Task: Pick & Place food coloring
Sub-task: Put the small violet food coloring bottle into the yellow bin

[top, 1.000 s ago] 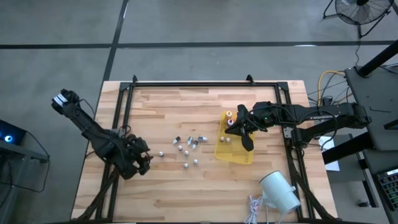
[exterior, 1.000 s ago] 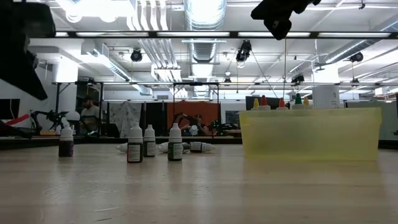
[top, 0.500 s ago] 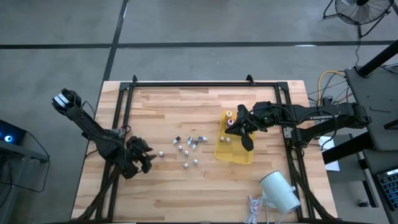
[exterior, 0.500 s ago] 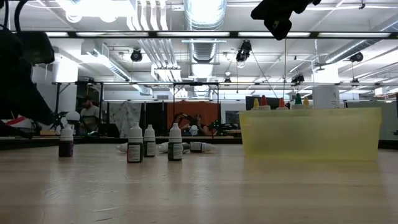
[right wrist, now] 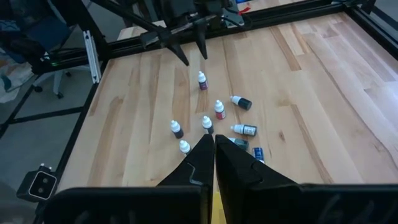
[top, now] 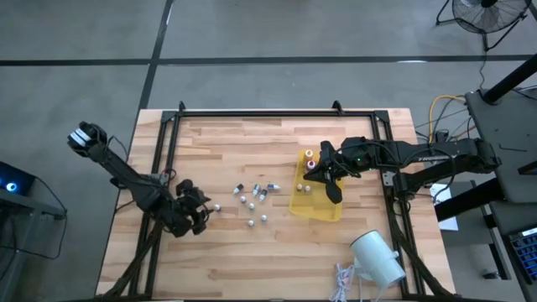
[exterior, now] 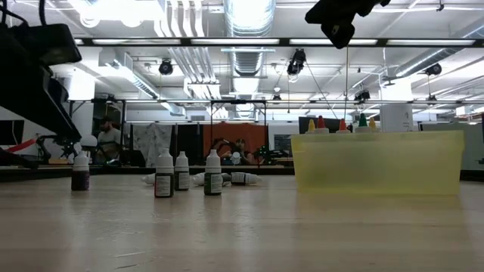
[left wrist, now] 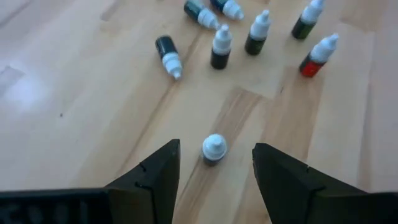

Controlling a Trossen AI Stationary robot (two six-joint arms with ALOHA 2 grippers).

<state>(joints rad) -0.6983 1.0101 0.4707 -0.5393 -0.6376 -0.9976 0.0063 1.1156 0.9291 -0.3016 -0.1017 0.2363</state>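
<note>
We see the translucent yellow plastic bin (exterior: pixel 376 161) holding a few colour-capped bottles (exterior: pixel 339 125) — the small white-capped vials (top: pixel 252 200) lie scattered on the wooden table (top: pixel 252 260). Our left gripper (left wrist: pixel 214 171) hovers partly open over one vial (left wrist: pixel 213 149) — our right gripper (right wrist: pixel 214 149), closed and empty, hangs above the bin.

We see a pale wooden plank surface (top: pixel 252 252) with darker grain streaks, framed by black rails. Near its right edge sits a translucent yellow plastic tray (top: pixel 316 205); bottles in it carry orange, red and green tops (exterior: pixel 338 125). The small dark vials with white caps (left wrist: pixel 213 149) cluster mid-surface; one shows red liquid (left wrist: pixel 316 57). Both pincers are black. A white cylinder (top: pixel 377 257) lies at the near right corner.
</note>
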